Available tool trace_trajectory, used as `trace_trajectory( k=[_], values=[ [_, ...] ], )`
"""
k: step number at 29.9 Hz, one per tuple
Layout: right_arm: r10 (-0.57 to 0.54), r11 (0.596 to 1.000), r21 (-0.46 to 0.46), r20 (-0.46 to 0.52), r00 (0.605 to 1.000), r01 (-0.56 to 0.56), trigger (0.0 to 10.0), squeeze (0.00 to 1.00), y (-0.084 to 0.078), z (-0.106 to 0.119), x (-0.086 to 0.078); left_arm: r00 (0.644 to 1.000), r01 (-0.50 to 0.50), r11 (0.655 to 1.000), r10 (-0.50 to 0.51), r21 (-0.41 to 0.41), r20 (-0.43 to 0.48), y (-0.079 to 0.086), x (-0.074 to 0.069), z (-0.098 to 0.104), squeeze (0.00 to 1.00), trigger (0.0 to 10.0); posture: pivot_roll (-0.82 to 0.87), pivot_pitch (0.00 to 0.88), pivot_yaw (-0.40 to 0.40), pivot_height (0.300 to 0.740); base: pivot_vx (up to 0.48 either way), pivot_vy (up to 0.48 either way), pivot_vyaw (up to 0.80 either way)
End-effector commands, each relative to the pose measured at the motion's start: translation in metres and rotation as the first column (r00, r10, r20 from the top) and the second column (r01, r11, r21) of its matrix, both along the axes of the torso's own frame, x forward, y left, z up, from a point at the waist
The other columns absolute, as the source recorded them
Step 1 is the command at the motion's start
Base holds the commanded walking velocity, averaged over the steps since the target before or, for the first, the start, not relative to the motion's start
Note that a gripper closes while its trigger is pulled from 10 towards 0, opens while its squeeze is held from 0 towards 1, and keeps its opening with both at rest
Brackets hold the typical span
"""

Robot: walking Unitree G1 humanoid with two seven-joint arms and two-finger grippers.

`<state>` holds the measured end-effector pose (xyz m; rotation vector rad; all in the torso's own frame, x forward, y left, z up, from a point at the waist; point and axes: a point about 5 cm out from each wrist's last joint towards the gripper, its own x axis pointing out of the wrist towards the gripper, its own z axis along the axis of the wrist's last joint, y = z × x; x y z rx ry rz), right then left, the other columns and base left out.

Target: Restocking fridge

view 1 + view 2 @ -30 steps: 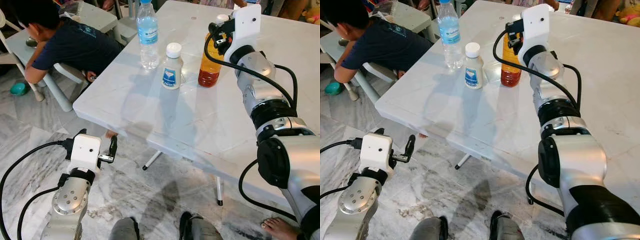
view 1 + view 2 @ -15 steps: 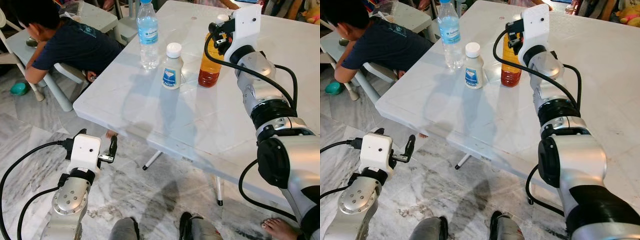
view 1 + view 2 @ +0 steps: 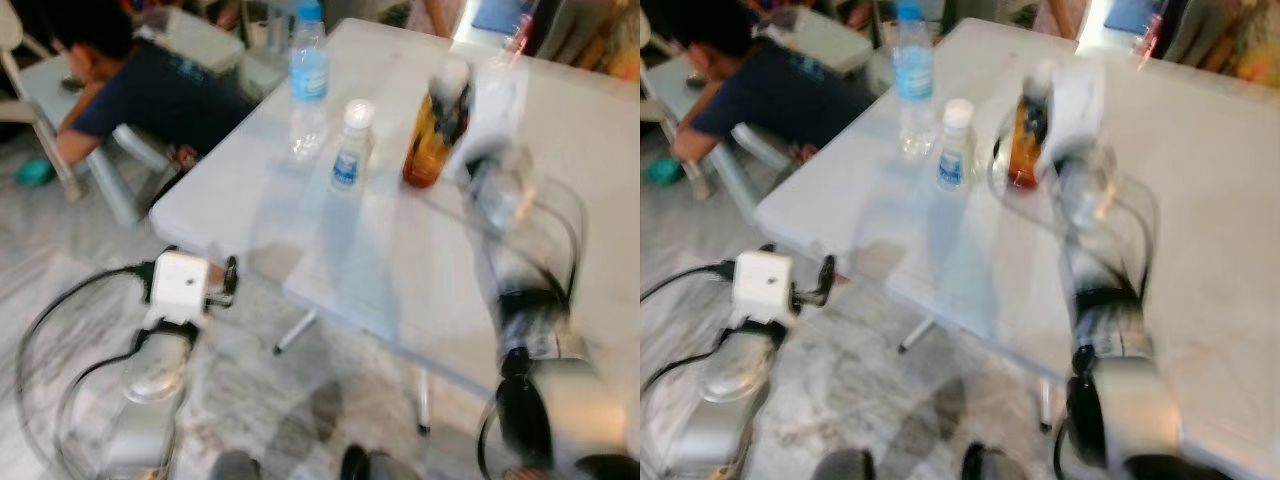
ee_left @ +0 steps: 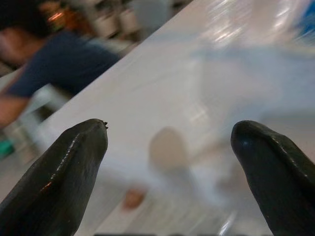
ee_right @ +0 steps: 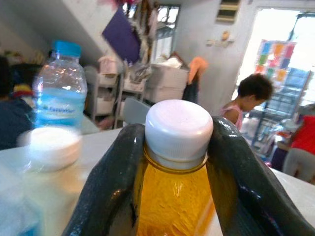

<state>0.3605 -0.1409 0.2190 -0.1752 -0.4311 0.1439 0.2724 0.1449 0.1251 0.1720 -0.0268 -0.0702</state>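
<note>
Pickup of the first drink for the fridge is judged to be the step in hand, though the head views are smeared with blur. At the lower left of the frame the left pincer [image 3: 222, 283] is seen low beside the near corner of the worktop [image 3: 400, 260], its fingers spread apart in the left wrist view and nothing held between them. At the upper left a person [image 3: 140, 85] in a dark shirt is seen leaning on a small white table. Further right, toward the upper middle, three containers are stood on the worktop: a clear water bottle [image 3: 307, 85] with a blue cap, holding what is taken to be water; a small white-capped bottle [image 3: 350, 148] with a blue label, its contents not to be told; and an amber bottle [image 5: 174, 206] with a white cap, filled nearly to the neck with orange-brown liquid. The right pincer [image 5: 176, 157] is clamped about the neck of this amber bottle just under the cap. A straight upward lift is judged to be called for next, with the grip kept firm, since the neighbouring small bottle is stood near.
</note>
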Motion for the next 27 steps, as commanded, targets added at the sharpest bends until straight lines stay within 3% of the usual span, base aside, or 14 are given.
trace_trajectory(
  k=[1,5,10,15,20,21,27],
  values=[
    [-0.058,0.998,-0.001,0.034,0.998,0.058,10.0,0.0,-0.012,0.014,0.002,1.0,-0.008,1.0,0.008,-0.004,-0.021,0.002,-0.005,-0.008,0.0,10.0,0.08,0.003,-0.025,0.74,0.0,0.0,0.0],
    [-0.081,0.997,0.007,0.048,0.996,0.081,10.0,0.0,-0.016,0.023,0.004,1.0,-0.01,1.0,0.01,-0.014,-0.016,0.001,-0.002,-0.007,0.0,10.0,0.08,0.0,-0.03,0.74,0.0,0.0,0.0],
    [-0.107,0.994,0.024,0.056,0.993,0.106,10.0,0.0,-0.014,0.033,-0.012,1.0,-0.017,1.0,0.017,-0.019,0.005,0.001,0.003,-0.01,0.0,10.0,0.07,0.0,-0.029,0.74,0.0,0.0,0.0],
    [-0.088,0.994,0.076,0.042,0.995,0.085,10.0,0.0,-0.007,0.038,-0.017,1.0,-0.022,1.0,0.022,-0.02,0.006,0.002,0.003,-0.012,0.0,10.0,0.07,0.0,-0.03,0.74,0.0,0.0,0.0],
    [-0.023,0.99,0.139,-0.032,0.999,0.027,10.0,0.0,0.003,0.041,-0.024,1.0,-0.019,1.0,0.019,-0.024,0.007,0.0,0.006,-0.013,0.0,10.0,0.06,0.0,-0.025,0.74,0.0,0.0,0.0],
    [-0.001,0.985,0.174,-0.096,0.995,0.018,10.0,0.0,0.005,0.035,-0.029,1.0,-0.013,1.0,0.013,-0.022,0.007,-0.001,0.007,-0.013,0.0,10.0,0.05,0.0,-0.023,0.74,0.0,0.0,0.0],
    [0.039,0.971,0.237,-0.219,0.975,0.014,10.0,0.0,0.009,0.012,-0.035,1.0,-0.007,1.0,0.007,-0.018,0.01,-0.004,0.01,-0.014,0.0,10.0,0.05,0.0,-0.021,0.74,0.0,0.0,0.0]
  ],
)
